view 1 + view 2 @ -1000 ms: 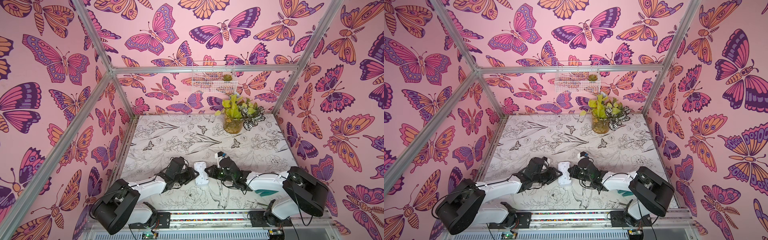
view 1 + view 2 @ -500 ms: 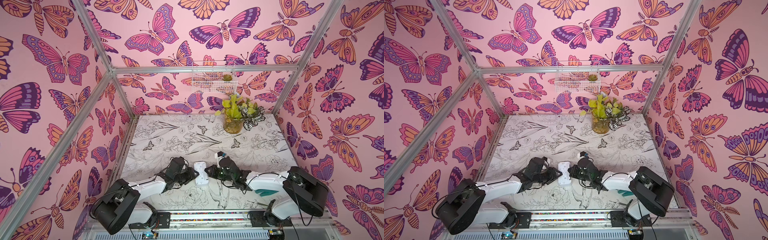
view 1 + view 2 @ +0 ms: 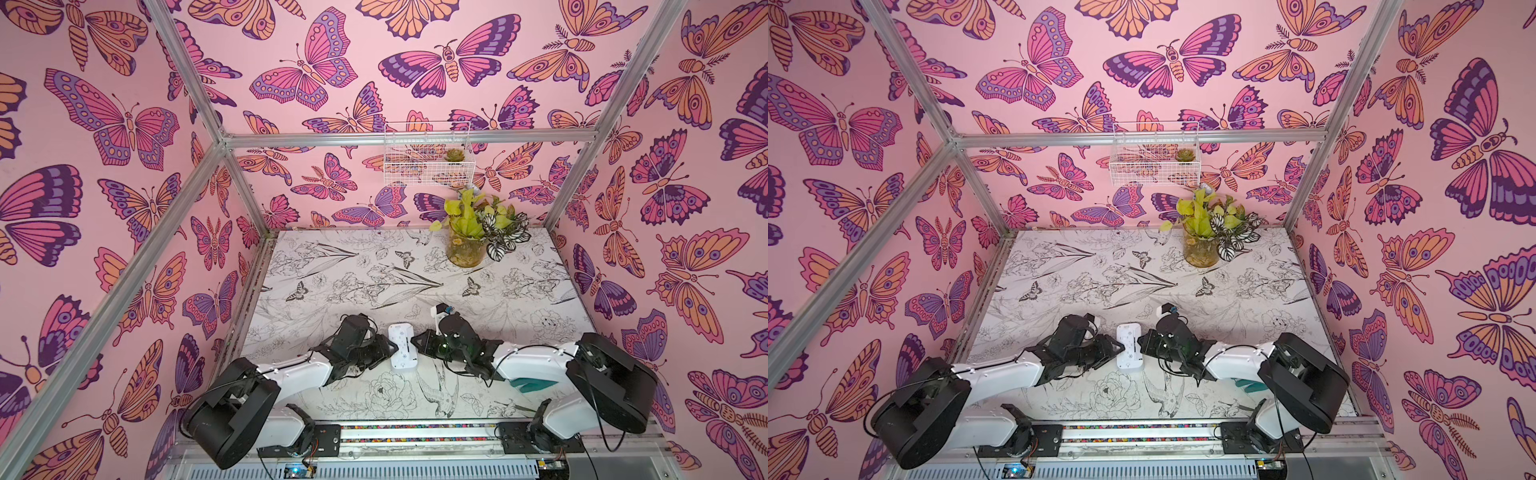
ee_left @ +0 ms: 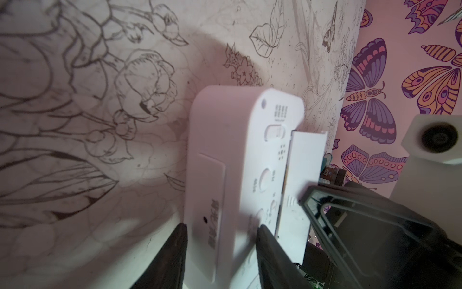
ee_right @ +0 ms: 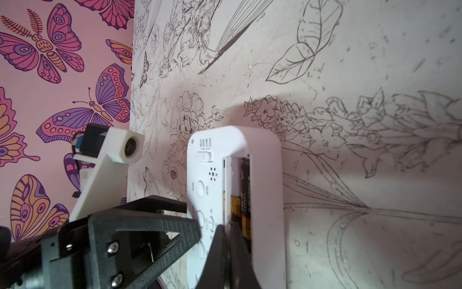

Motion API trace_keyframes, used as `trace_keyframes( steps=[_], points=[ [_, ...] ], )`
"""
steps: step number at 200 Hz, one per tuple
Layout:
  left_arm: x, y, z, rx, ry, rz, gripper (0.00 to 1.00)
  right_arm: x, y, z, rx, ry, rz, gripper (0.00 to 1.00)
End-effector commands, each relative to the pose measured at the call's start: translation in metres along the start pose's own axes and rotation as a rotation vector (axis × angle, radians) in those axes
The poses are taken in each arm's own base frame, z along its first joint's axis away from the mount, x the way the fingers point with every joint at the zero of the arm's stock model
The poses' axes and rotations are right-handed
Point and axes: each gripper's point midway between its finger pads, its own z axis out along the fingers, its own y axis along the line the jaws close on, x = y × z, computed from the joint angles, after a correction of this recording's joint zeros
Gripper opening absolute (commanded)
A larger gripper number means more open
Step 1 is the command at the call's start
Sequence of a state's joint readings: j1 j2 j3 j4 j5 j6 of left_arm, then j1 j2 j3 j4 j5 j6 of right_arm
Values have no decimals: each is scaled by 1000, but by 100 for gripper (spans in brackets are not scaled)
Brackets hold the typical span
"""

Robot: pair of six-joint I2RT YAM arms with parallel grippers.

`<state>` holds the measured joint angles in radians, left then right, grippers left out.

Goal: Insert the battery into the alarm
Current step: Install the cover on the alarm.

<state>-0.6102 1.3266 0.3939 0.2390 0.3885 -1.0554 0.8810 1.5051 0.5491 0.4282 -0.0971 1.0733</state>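
We see the alarm (image 3: 402, 347) back-up near the table's (image 3: 374, 266) front edge, its screen hidden. The left gripper (image 4: 222, 230) straddles its body. The right gripper (image 5: 222, 231) is closed at the open compartment, where a battery (image 5: 243, 200) shows, partly covered; we cannot tell whether it nips the raised cover (image 4: 303, 162). A teal glove (image 3: 524, 383) hides mostly under the right arm (image 3: 532, 361). Open tabletop stretches behind to the plant jar (image 3: 465, 251).

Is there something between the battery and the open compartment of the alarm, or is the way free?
Nothing visible blocks it. The battery already lies inside the open compartment of the alarm, with the right gripper, jaws shut, at it.
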Motion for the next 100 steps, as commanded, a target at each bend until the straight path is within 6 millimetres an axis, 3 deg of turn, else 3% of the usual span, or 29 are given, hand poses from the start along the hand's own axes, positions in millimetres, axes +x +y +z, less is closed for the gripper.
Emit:
trace_keyframes(
  steps=[1, 100],
  points=[
    [4, 9, 2, -22, 1, 16, 48, 8, -24, 0, 82, 32, 16, 0],
    [4, 10, 3, -25, 2, 18, 49, 11, -20, 7, 57, 58, 28, 5]
  ],
)
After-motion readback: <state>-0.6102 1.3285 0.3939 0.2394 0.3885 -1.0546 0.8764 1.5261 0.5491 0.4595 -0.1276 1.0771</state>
